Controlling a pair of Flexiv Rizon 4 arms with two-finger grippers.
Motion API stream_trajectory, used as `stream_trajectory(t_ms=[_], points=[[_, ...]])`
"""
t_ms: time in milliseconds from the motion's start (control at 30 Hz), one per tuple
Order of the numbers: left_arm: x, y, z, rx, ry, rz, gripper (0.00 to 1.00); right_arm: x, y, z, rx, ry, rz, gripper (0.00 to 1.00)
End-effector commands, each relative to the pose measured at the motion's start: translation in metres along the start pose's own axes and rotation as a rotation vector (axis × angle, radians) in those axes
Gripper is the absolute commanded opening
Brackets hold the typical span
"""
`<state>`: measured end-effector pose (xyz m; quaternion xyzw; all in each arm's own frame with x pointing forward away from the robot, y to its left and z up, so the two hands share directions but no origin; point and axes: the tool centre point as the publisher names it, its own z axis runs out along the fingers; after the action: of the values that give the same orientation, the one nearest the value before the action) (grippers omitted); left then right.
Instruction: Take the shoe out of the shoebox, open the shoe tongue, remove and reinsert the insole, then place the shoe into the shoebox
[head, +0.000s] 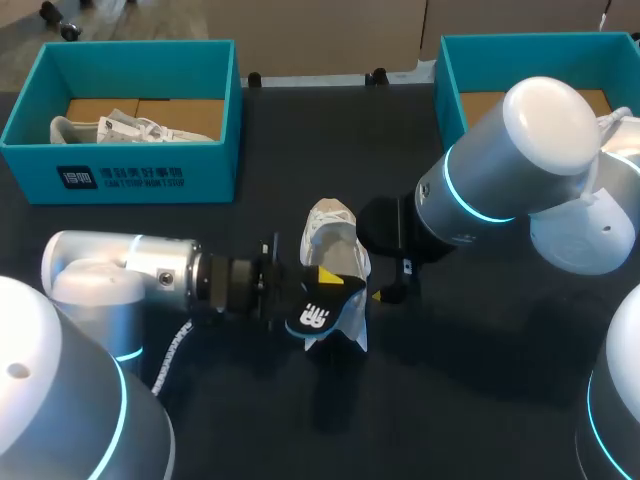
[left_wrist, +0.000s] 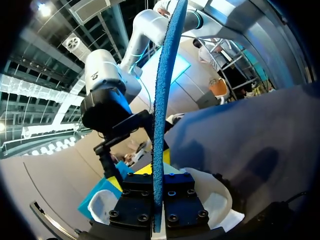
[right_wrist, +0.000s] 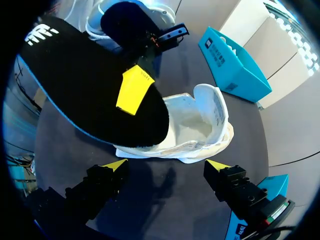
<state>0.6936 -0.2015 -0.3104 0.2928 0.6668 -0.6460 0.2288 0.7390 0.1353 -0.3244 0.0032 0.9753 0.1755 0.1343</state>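
**Insole gripped above the shoe; shoe on the table, outside both boxes.**

The left gripper (head: 322, 285) pinches the black insole (head: 318, 312), which overlaps the near end of the white shoe (head: 335, 238). The shoe rests on the table (head: 480, 390) with its opening up and its long axis running near to far. Reinsertion looks like the left arm's job. Just beside the shoe, the right gripper (right_wrist: 166, 167) is spread and holds nothing. Beyond, the left shoebox (head: 120, 165) contains a second shoe (head: 110, 128). The right shoebox (head: 450, 75) is largely hidden by the right arm, so its contents cannot be told.
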Motion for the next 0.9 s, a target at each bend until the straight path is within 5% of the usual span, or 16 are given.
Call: stream_trajectory(t_ms=[33,900], points=[[0.002,0.007,0.009,-0.003,0.007,0.004,0.00,0.001,0.000,0.000,0.002,-0.003,0.000,1.00],[0.004,0.055,0.013,-0.066,0.002,-0.039,0.00,0.001,0.000,0.000,0.002,-0.003,0.000,1.00]])
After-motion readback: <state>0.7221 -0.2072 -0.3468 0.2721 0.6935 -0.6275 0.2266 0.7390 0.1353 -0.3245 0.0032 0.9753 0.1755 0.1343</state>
